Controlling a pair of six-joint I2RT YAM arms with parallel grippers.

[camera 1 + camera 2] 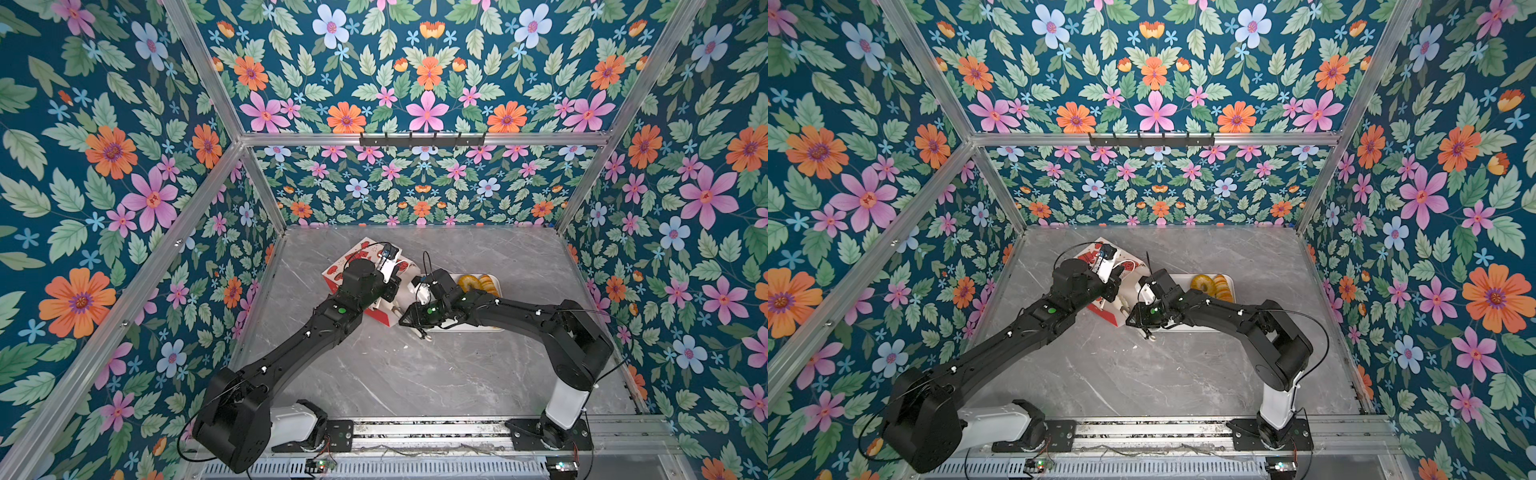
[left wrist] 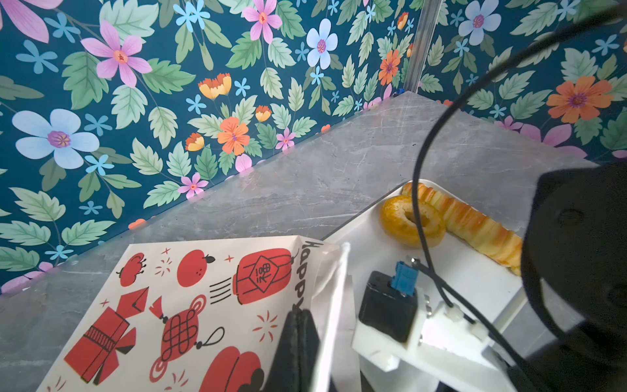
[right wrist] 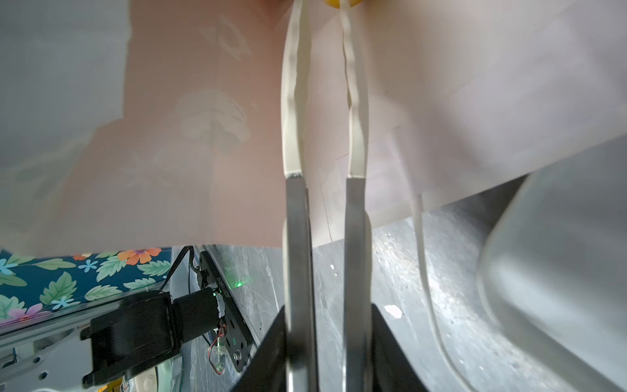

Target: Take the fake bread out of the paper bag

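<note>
Retrieval step: left gripper (image 2: 298,339) clamps the rim of the bag (image 1: 338,272), lying mid-frame in a top view, right gripper (image 3: 320,13) narrowly parted inside, bread (image 3: 339,2) at its tips; next it probably closes, then withdraws.

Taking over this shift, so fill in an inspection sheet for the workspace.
Surface: grey marble table, no spills seen.
Job's things: paper bag lying on its side; ring donut and long twisted stick on the white tray; a yellow piece deep inside the bag.
Clutter: one white chip on the table.
Pincers: left pincer shut on the bag's rim; right pincer inside the bag, fingers parted, tips by the yellow piece.
Cables: black cable arcs off the right wrist camera; bag's white handle trails onto the table.
Surroundings: floral walls, metal frame, hook rail.
</note>
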